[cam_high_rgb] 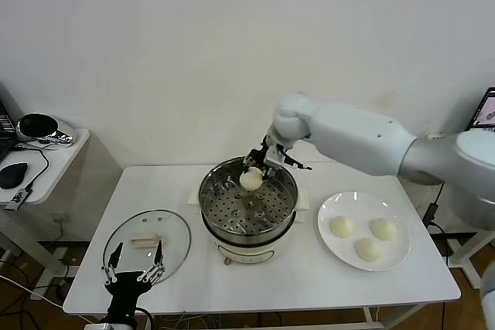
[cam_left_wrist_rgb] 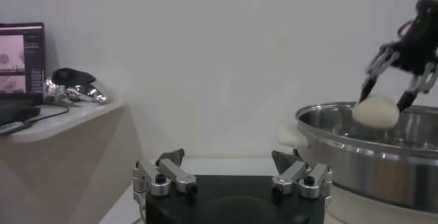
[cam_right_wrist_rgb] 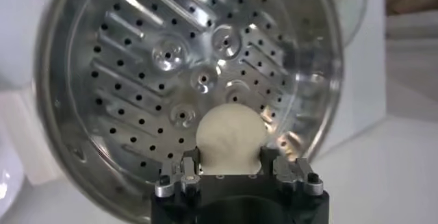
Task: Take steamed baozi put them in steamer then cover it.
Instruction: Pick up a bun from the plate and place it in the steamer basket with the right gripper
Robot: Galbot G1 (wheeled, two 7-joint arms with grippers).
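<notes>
My right gripper (cam_high_rgb: 252, 168) is shut on one cream-white baozi (cam_high_rgb: 250, 179) and holds it over the far rim of the steamer (cam_high_rgb: 210, 208), above its perforated tray. The right wrist view shows the baozi (cam_right_wrist_rgb: 230, 138) between the fingers with the tray (cam_right_wrist_rgb: 137, 61) beyond. Three more baozi (cam_high_rgb: 341, 226) (cam_high_rgb: 384, 229) (cam_high_rgb: 367, 250) lie on the white plate (cam_high_rgb: 390, 260) to the right. The glass lid (cam_high_rgb: 175, 243) with a cream handle lies flat on the table at left. My left gripper (cam_high_rgb: 133, 260) is open and empty at the near edge of the lid; in the left wrist view (cam_left_wrist_rgb: 229, 164) the steamer (cam_left_wrist_rgb: 383, 170) stands beside it.
The white table (cam_high_rgb: 309, 284) holds the steamer in the middle, lid left, plate right. A side desk (cam_high_rgb: 54, 160) with a shiny object and a mouse stands far left. A screen corner (cam_high_rgb: 486, 110) shows at the right edge.
</notes>
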